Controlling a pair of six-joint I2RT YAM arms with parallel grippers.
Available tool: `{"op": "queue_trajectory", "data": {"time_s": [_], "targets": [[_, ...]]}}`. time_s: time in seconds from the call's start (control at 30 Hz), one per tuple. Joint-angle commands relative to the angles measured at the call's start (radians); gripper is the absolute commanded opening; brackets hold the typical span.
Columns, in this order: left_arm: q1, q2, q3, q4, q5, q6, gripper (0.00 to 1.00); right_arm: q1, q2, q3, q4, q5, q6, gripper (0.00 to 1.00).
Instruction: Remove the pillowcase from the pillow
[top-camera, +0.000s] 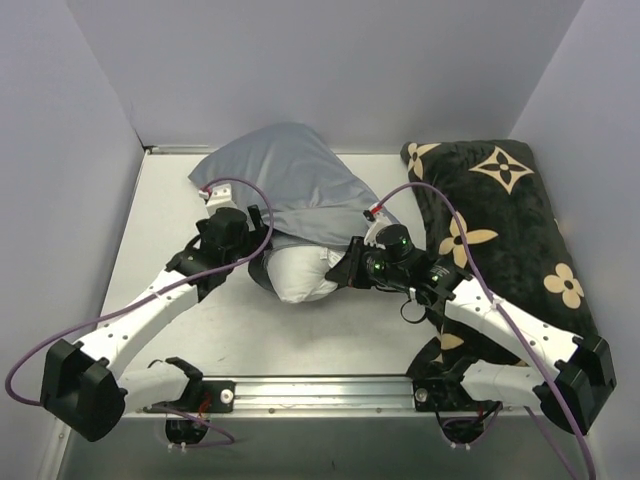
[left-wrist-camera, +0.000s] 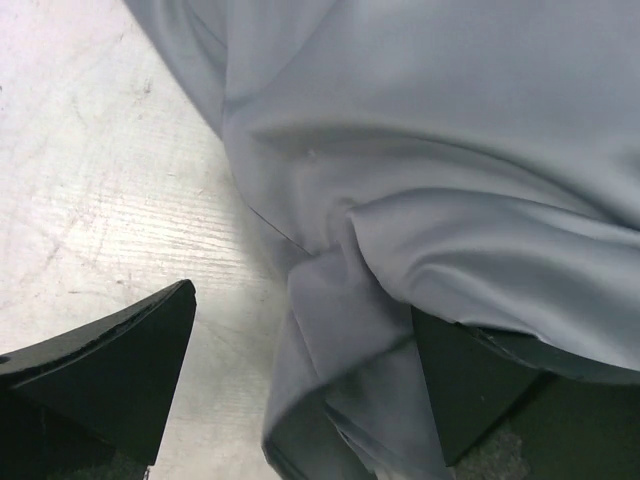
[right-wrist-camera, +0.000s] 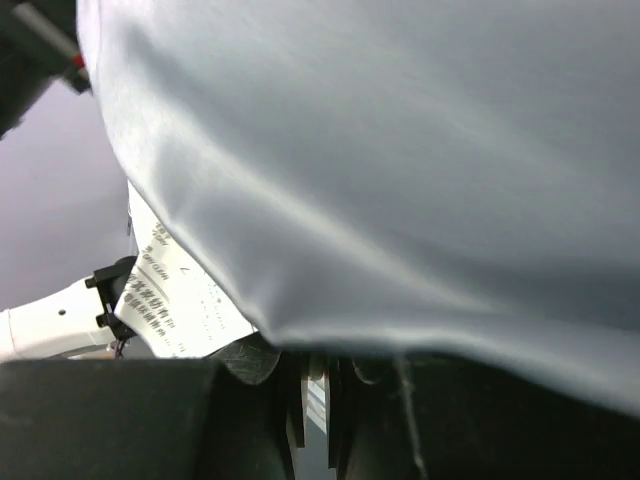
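The grey pillowcase (top-camera: 290, 180) covers the far part of the white pillow (top-camera: 300, 278), whose near end sticks out bare. My left gripper (top-camera: 258, 240) is at the case's open edge on the pillow's left. In the left wrist view it (left-wrist-camera: 300, 300) is open wide, with the creased hem of the pillowcase (left-wrist-camera: 400, 200) lying between the fingers and draped over the right finger (left-wrist-camera: 470, 385). My right gripper (top-camera: 348, 268) is at the right side of the bare end. In the right wrist view it (right-wrist-camera: 320, 365) is closed to a thin gap under the pillow's fabric (right-wrist-camera: 400, 150), beside the printed white tag (right-wrist-camera: 170, 290).
A black plush cushion with tan flowers (top-camera: 500, 220) lies along the right side, close to my right arm. Grey walls enclose the table (top-camera: 170, 220) at the left, back and right. A metal rail (top-camera: 320, 390) runs along the near edge between the arm bases.
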Motion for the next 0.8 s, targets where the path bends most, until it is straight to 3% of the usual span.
{"op": "queue_trajectory", "data": {"time_s": [0.0, 0.27, 0.37, 0.43, 0.63, 0.77], "targets": [[-0.01, -0.091, 0.055, -0.064, 0.037, 0.038, 0.97, 0.008, 0.011, 0.053, 0.114, 0.054, 0.02, 0.0], [-0.051, -0.209, 0.141, -0.159, 0.101, 0.084, 0.98, 0.013, 0.025, 0.09, 0.091, 0.078, 0.022, 0.0], [-0.149, -0.226, 0.189, -0.183, 0.12, 0.116, 0.97, 0.016, 0.034, 0.116, 0.074, 0.078, 0.017, 0.0], [-0.275, -0.232, 0.216, -0.19, 0.098, 0.142, 0.98, 0.014, 0.04, 0.138, 0.066, 0.082, 0.008, 0.0], [-0.6, -0.203, 0.226, -0.167, -0.17, 0.241, 0.98, 0.017, 0.046, 0.181, 0.045, 0.086, -0.001, 0.0], [-0.676, -0.197, 0.166, -0.031, -0.247, 0.385, 0.97, 0.026, 0.045, 0.216, -0.006, 0.092, -0.007, 0.0]]}}
